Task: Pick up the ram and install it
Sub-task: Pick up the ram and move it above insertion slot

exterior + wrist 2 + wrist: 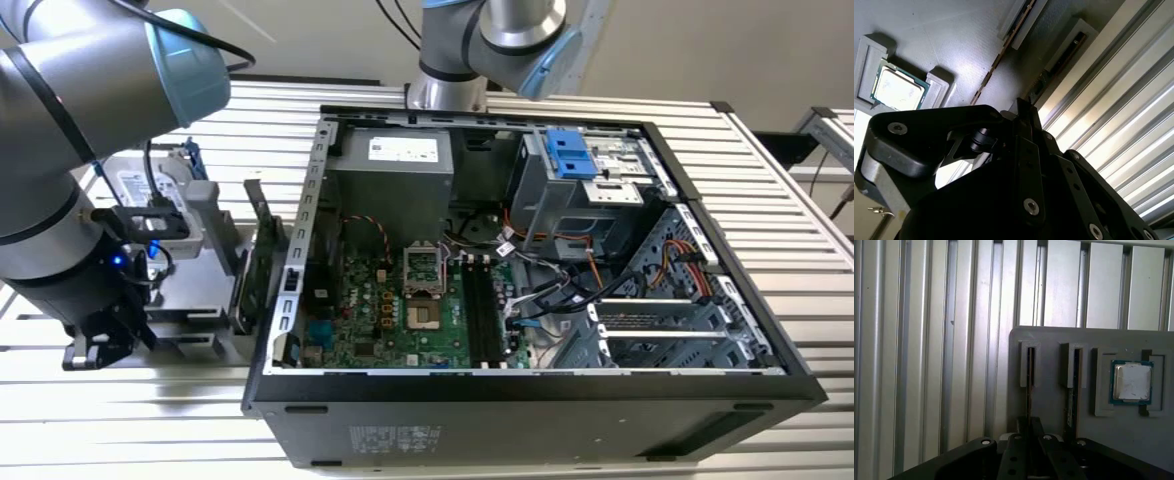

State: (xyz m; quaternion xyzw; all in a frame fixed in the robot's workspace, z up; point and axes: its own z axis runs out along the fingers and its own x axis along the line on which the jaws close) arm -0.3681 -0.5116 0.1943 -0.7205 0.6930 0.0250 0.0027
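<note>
A ribbed aluminium table (787, 180) before a pale wall carries one open black computer case (534, 400) and one flat grey holder block (1054, 340). The block holds one square silver processor (1132, 382) and two thin dark sticks standing on edge in slots: the ram (1029, 390) nearest the block's edge, and a second stick (1072, 390) between it and the processor. The black gripper (1029, 424) sits in line with the ram, but I cannot tell whether it is apart or clamped on it.
</note>
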